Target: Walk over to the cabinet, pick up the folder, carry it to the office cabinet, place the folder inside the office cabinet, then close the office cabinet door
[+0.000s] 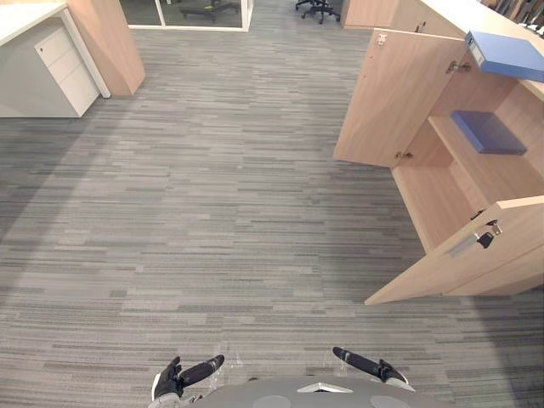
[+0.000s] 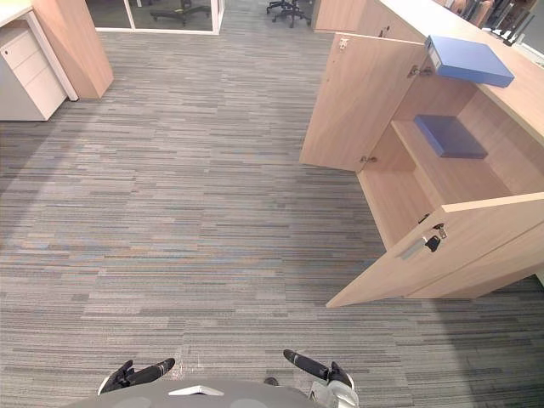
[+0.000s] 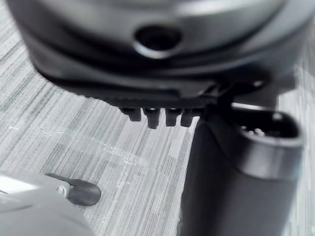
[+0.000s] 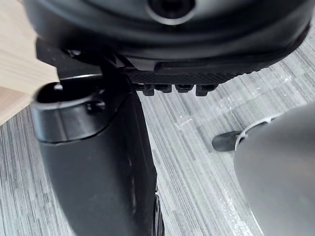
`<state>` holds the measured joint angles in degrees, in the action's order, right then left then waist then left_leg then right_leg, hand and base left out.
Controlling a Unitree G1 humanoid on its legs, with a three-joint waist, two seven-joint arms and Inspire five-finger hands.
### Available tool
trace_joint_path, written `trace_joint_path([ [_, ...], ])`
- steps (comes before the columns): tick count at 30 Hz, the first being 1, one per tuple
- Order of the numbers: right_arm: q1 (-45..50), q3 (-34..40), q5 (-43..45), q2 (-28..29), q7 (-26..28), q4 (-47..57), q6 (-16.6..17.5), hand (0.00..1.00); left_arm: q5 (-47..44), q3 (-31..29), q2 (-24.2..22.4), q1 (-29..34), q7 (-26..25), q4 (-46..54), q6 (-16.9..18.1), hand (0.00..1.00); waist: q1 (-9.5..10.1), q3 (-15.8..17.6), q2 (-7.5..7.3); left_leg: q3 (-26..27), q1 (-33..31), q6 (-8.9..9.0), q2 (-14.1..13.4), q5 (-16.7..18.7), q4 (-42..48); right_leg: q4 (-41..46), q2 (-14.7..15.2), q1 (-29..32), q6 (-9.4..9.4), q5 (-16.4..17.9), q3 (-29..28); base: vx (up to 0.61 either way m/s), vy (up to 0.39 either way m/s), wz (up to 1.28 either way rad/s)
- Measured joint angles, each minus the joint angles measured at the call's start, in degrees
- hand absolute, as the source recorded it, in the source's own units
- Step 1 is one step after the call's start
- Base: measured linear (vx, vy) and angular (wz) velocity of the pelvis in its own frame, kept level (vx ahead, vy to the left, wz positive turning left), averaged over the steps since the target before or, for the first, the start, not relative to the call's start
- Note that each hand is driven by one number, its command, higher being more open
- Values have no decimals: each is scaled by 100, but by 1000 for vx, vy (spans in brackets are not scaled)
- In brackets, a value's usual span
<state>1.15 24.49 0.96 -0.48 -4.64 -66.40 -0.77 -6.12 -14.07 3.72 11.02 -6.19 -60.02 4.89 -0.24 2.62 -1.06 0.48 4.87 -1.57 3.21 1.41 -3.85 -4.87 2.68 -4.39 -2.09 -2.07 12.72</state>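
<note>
Left eye view: my left hand (image 1: 189,373) and right hand (image 1: 364,363) hang empty, fingers loosely straight; at two o'clock the folder (image 1: 508,54) atop the open cabinet (image 1: 395,98) is cut off.

This is an office: grey striped carpet tiles (image 1: 212,212) cover the floor, and a white drawer pedestal (image 1: 66,68) stands under a white desk top (image 1: 21,17). A light wood cabinet (image 1: 442,204) with two doors open has a dark blue flat folder (image 1: 488,132) on its shelf and a lighter blue folder (image 1: 507,53) on top. Black swivel chairs (image 1: 319,8) and a white-framed glass wall (image 1: 187,13) lie beyond.
</note>
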Motion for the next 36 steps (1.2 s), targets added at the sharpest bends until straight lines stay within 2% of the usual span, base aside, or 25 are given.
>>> trace_joint_path([
  [5,2,39,1,34,-83,-16,6,100,-21,1,28,30,32,36,2,100,4,25,-58,-4,48,-3,16,-68,-90,0,21,10,1,11,31,-70,2,1],
  [17,-3,40,-1,38,-77,-19,5,100,254,42,64,1,75,36,-1,100,-5,22,-77,-1,52,-26,16,-77,-89,0,22,19,-21,32,52,-3,0,0],
  [23,-8,37,-1,42,-78,-24,5,100,651,170,108,-33,-7,61,-1,100,-10,22,-83,4,62,-18,17,-72,-89,0,23,5,-21,31,53,-26,-2,0],
  [36,-52,26,1,43,-102,-30,5,100,674,224,115,-15,-266,111,-1,100,-10,33,-108,2,57,-12,17,-57,-89,0,24,21,-37,46,60,-15,-2,0],
])
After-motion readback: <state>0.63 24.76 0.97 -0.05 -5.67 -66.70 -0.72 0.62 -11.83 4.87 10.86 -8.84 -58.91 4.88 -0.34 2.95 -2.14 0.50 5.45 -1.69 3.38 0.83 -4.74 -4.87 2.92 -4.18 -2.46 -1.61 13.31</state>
